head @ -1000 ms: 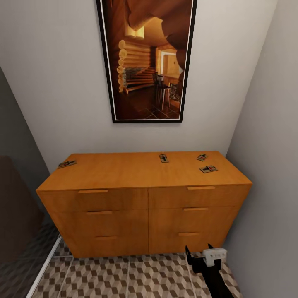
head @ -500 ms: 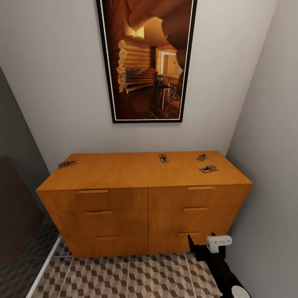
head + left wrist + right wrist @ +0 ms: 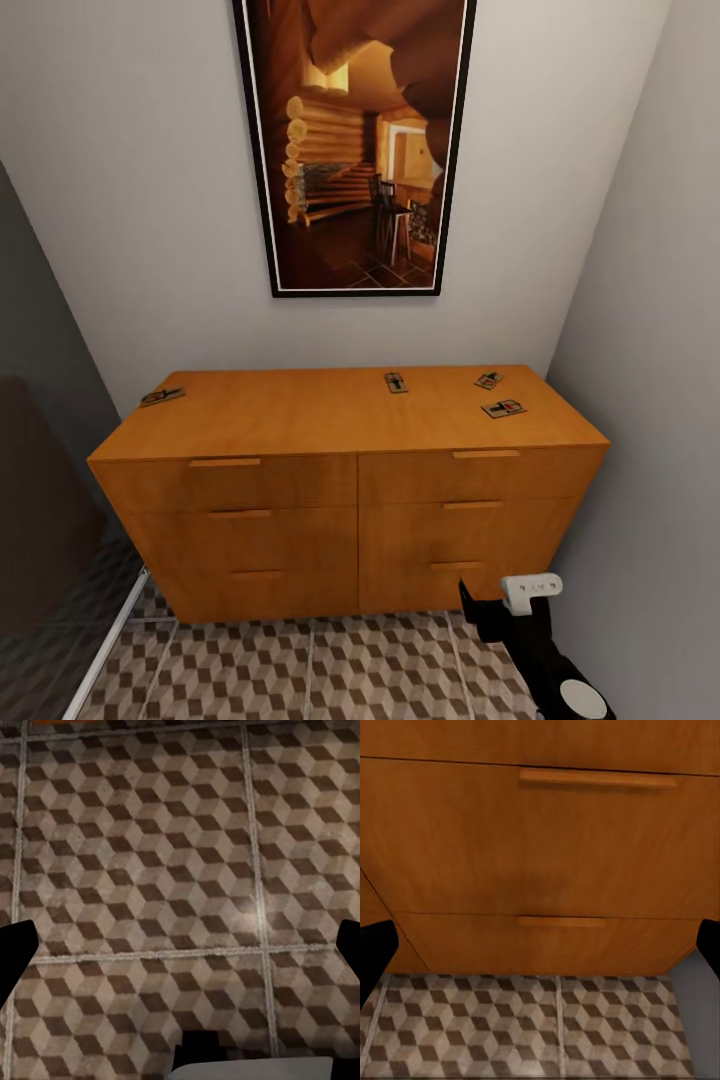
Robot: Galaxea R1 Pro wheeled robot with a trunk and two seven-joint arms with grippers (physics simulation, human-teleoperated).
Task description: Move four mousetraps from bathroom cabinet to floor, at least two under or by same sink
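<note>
While mousetraps [image 3: 503,408] stay put, right tool [image 3: 500,607] rose.

4 mousetraps [image 3: 396,382], 1 cabinet [image 3: 340,480], 1 painting [image 3: 355,140]

you're in a home bathroom nook: cube-patterned floor tiles [image 3: 330,670], plain pale walls [image 3: 140,220], a low orange-brown wooden cabinet [image 3: 350,500] with bar-handled drawers, and a framed log-cabin picture [image 3: 355,140] hung above it.
</note>
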